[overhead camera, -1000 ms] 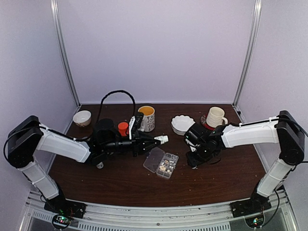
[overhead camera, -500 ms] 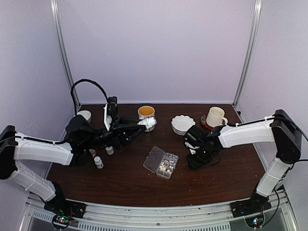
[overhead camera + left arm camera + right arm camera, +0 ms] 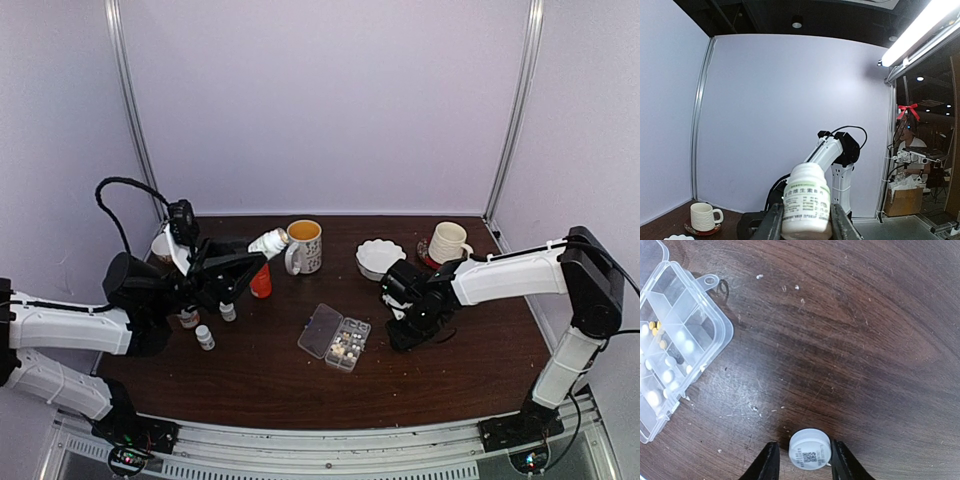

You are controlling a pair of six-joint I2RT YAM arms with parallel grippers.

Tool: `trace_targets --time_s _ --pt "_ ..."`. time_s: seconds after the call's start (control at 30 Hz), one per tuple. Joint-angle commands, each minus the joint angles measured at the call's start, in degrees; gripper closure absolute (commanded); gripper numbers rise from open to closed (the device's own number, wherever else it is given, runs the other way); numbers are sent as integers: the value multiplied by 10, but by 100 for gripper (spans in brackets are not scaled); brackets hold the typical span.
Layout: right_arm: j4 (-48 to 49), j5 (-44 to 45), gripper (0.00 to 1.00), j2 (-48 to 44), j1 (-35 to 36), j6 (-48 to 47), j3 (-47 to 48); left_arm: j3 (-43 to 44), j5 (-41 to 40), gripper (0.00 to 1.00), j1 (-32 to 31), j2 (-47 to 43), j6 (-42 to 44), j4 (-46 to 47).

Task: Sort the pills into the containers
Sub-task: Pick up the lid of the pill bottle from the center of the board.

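Lilac walls back a dark wooden table (image 3: 250, 390). Near its middle the box (image 3: 335, 338) lies with its lid folded open. Pills (image 3: 667, 376) sit in several compartments while others look bare, so the sort seems part done.

The left gripper (image 3: 806, 220) is clamped on a white bottle (image 3: 806, 197). It holds the bottle high and slanted over the far left part of the table, just beside the mug (image 3: 305, 245) and well apart from the box. Its likely aim is to turn the bottle upright so its cap can go back on.

The right gripper (image 3: 805, 446) is down at the table just right of the box. Its jaws straddle a white bottle (image 3: 810, 450) cap lying there. A sliver of wood shows on one side, so it is not clamped. This is probably the cap of the bottle in the left gripper.
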Motion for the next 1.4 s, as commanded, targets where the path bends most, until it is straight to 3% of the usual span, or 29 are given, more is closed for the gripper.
trace_targets --time_s 0.0,0.17,0.6,0.77,1.0,1.37 --pt "-8 0 66 10 -3 -3 11 -12 -11 100 5 -25 14 75" --pt "-11 2 69 9 -3 -5 12 -34 -33 100 5 -61 26 103" --pt "-13 10 66 16 -3 -8 18 -37 -45 100 5 -172 75 23" --pt "-16 10 68 14 -3 -11 24 -38 -51 100 5 -192 63 37" --pt "-17 5 72 11 -3 -11 23 -25 -58 100 5 -254 105 -65" --pt "-20 3 68 20 -2 -14 24 -46 -72 100 5 -225 98 -43"
